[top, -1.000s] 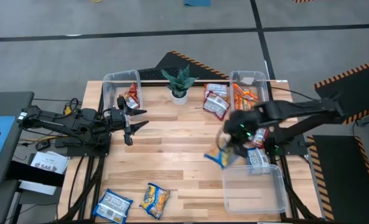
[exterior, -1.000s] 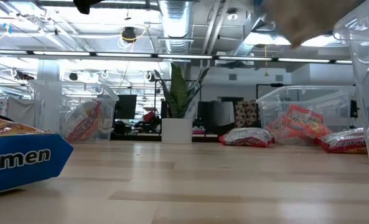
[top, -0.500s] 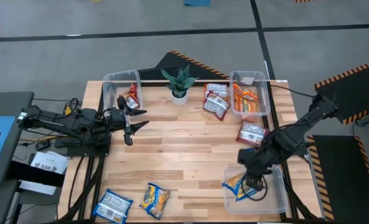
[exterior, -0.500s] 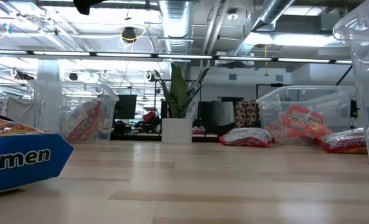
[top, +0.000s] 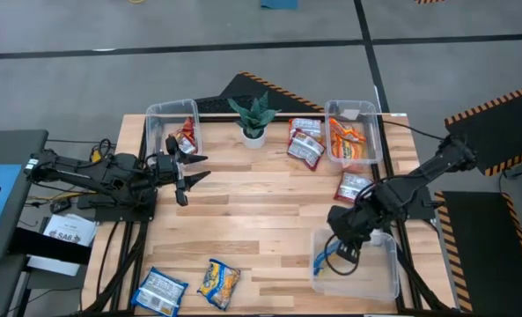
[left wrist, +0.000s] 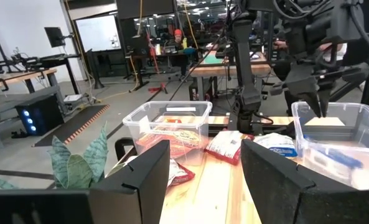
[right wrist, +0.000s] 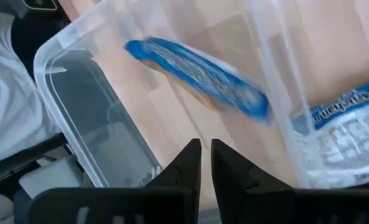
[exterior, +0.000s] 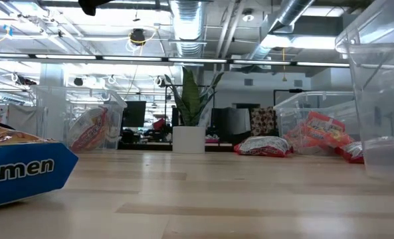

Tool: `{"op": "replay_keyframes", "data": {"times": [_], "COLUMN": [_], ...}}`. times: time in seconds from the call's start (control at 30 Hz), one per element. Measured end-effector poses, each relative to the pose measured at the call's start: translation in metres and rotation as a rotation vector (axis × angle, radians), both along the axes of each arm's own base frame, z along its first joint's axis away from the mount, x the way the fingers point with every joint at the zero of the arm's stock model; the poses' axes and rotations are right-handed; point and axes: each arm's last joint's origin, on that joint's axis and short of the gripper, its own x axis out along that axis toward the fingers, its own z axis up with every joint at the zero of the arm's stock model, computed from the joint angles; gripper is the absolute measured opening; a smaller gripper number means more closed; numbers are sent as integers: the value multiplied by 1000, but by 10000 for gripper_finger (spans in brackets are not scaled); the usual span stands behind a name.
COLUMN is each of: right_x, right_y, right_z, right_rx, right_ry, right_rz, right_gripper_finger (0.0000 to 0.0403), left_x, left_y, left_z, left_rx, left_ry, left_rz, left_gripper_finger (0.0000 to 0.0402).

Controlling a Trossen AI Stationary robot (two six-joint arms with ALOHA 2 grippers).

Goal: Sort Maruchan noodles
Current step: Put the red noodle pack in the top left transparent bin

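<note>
The wooden tabletop [top: 261,220] is the biggest thing here, and it has three clear bins on it so each kind of noodle packet can get its own home. The near bin [top: 393,282] by the right arm has a blue and yellow packet [top: 325,261] lying in it, up against one wall, and I think that is the bin for that kind. The far right bin [top: 371,116] has orange packets [top: 347,141] in it, and the far left bin [top: 155,128] has one orange packet [top: 185,136], so the orange ones seem to sit in two places. A small green plant [top: 253,114] stands between the far bins and is not part of the sorting. Some red and white packets [top: 305,143] lie on the wood just beside the far right bin, and two more packets lie near the right arm. Two packets wait at the near left edge: a blue one [top: 160,290] and a yellow one [top: 218,283]. The right gripper [right wrist: 204,163] hangs over the near bin with its fingers almost closed and holding nothing; the packet below it lies loose in the bin. The left gripper [left wrist: 204,163] waits by the far left bin with its fingers about half open and holding nothing, maybe ready for the packets near it.
</note>
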Motion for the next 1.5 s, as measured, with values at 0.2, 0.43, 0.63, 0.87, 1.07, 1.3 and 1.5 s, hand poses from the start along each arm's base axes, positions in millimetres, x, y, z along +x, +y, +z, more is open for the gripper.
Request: {"op": "replay_keyframes", "data": {"times": [0.2,0.43,0.63,0.87,1.07,1.3,1.5], "right_x": [1,25,42,58,79,105,130], "right_y": [-3,-15,-47,-101,-155,-207,-229], "right_z": [1,7,10,4,-34,-79,-115], "right_rx": [13,-237,-629,-911,-876,-903,-924], "right_ry": [-6,-386,-491,-378,-316,-191,42], "right_rz": [52,272,305,116,-58,-122,-80], "right_gripper_finger": [61,61,61,61,91,185,223], "left_x": [0,0,0,0,0,0,0], "left_y": [0,0,0,0,0,0,0], "left_z": [0,0,-3,-3,-4,-4,-4], "left_rx": [0,0,-12,-18,-17,-16,-14], "left_ry": [0,1,22,26,35,36,36], "left_rz": [0,0,-1,-2,-2,-2,-2], "left_gripper_finger": [187,187,187,187,187,187,187]}}
